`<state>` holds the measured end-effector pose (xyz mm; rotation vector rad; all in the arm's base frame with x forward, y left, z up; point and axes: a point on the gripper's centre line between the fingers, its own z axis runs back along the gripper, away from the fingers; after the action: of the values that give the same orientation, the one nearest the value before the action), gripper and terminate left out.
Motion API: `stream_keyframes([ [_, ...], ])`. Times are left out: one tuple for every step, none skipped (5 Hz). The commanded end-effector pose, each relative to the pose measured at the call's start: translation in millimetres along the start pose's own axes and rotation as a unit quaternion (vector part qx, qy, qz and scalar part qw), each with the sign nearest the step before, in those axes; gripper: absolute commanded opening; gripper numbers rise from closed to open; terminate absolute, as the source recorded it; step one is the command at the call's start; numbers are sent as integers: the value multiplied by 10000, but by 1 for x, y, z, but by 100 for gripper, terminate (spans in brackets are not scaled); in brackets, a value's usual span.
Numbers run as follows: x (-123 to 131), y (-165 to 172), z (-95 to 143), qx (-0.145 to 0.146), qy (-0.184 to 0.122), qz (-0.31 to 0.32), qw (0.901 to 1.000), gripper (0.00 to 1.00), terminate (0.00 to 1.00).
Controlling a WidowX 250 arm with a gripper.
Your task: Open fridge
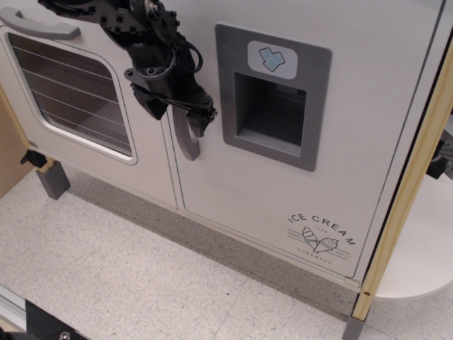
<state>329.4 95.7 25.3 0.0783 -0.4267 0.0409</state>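
Note:
The fridge [368,106] is a tall white toy door with a grey ice-dispenser recess [272,99] and an "ICE CREAM" print [322,234]. The door is closed. Its grey vertical handle [188,147] runs along the door's left edge, and only its lower end shows below my arm. My black gripper [179,113] reaches in from the upper left. Its two fingers stand apart, one on each side of the handle. The upper part of the handle is hidden behind the gripper.
The white oven door [78,92] with a dark striped window and grey top handle [35,25] is just left of the fridge. A wooden post [410,184] stands at the fridge's right edge. Speckled floor [141,276] lies below.

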Motion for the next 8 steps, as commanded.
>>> stream_keyframes([
  [23, 0, 1, 177, -376, 72, 9991, 0, 0],
  [24, 4, 3, 120, -269, -1, 9996, 0, 0],
  [22, 7, 4, 86, -271, -20, 9996, 0, 0],
  [9, 7, 10, 123, -235, -50, 9996, 0, 0],
  [-19, 5, 23, 58, -78, -157, 9998, 0, 0],
  [-47, 2, 36, -204, 241, -163, 9994, 0, 0],
  [-67, -4, 50, -296, 534, 28, 9981, 100, 0],
  [-86, -4, 57, -314, 776, 98, 9964, 100, 0],
])
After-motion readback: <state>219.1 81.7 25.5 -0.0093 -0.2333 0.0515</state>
